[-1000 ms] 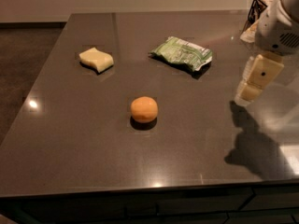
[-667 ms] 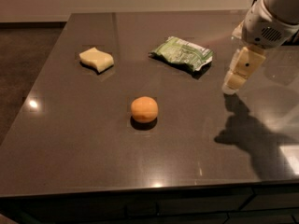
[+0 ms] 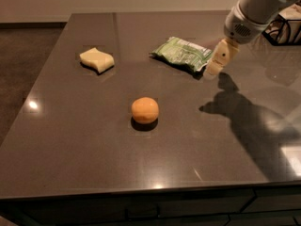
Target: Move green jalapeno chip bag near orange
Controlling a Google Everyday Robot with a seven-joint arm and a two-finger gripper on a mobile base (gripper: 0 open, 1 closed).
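The green jalapeno chip bag (image 3: 182,54) lies flat on the dark table (image 3: 84,121), towards the back right of centre. The orange (image 3: 145,109) sits near the middle of the table, in front and to the left of the bag. My gripper (image 3: 213,68) hangs from the white arm at the upper right. Its cream tip is just off the bag's right end, well above the table.
A pale yellow wavy block (image 3: 97,60) lies at the back left. A dark wire basket (image 3: 287,29) stands at the far right edge. The table's front edge runs along the bottom of the view, and its left edge drops to a brown floor.
My gripper has moved left and towards the bag, from well to the right of it to right beside its right end. The bag, the orange and the block have not moved.
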